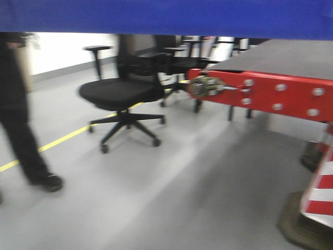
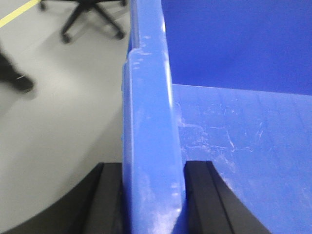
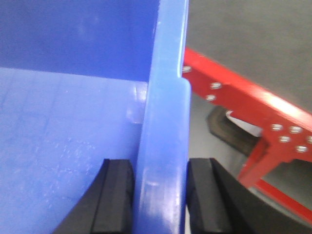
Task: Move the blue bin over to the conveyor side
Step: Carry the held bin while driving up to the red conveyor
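Note:
The blue bin fills the top of the front view, held off the floor. In the left wrist view my left gripper is shut on the bin's left wall rim, with one black finger outside and one inside. My right gripper is shut the same way on the right wall rim of the bin. The bin's scuffed inside holds nothing. The conveyor, a dark belt on a red bolted frame, stands ahead on the right. In the right wrist view the conveyor lies just beyond the bin's right wall.
A black office chair stands on the grey floor ahead, centre-left, with more chairs behind it. A person in dark clothes is at the far left. A yellow floor line runs diagonally. A red-and-white striped post on a dark base sits low right.

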`<state>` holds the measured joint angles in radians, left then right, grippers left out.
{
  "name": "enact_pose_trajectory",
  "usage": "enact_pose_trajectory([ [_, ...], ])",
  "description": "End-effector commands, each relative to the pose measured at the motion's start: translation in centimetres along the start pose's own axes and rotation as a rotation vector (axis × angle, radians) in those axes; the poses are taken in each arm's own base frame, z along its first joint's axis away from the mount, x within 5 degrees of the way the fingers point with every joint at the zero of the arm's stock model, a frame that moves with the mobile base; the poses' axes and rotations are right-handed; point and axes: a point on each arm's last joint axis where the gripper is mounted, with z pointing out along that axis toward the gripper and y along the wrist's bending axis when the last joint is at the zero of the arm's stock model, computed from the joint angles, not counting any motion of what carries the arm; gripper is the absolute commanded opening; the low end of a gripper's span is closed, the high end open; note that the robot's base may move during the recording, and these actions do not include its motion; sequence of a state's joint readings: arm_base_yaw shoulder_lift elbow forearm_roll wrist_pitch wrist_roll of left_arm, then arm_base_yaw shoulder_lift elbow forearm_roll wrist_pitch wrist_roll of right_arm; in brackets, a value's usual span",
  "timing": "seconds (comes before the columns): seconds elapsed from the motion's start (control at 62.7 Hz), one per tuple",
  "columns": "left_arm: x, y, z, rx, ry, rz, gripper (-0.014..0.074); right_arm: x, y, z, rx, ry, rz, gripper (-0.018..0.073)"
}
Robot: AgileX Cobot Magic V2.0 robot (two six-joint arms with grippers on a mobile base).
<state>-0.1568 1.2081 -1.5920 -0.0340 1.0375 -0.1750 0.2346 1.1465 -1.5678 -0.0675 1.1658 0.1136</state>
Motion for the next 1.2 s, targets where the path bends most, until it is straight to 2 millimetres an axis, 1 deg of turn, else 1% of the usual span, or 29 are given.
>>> enact_pose_trajectory([
  [0.0,-1.29,-0.65,-1.47,0.053,-0.153,0.002,-0.0020,-0.99,-0.11,-1.32,0.001,-0.135,-0.010,-0.0079],
  [1.181,-1.29,-0.65,-1.47,0.053,-0.153,0.002,-0.0020,-0.99,-0.11,-1.32,0.001,-0.135,-0.010,-0.0079],
])
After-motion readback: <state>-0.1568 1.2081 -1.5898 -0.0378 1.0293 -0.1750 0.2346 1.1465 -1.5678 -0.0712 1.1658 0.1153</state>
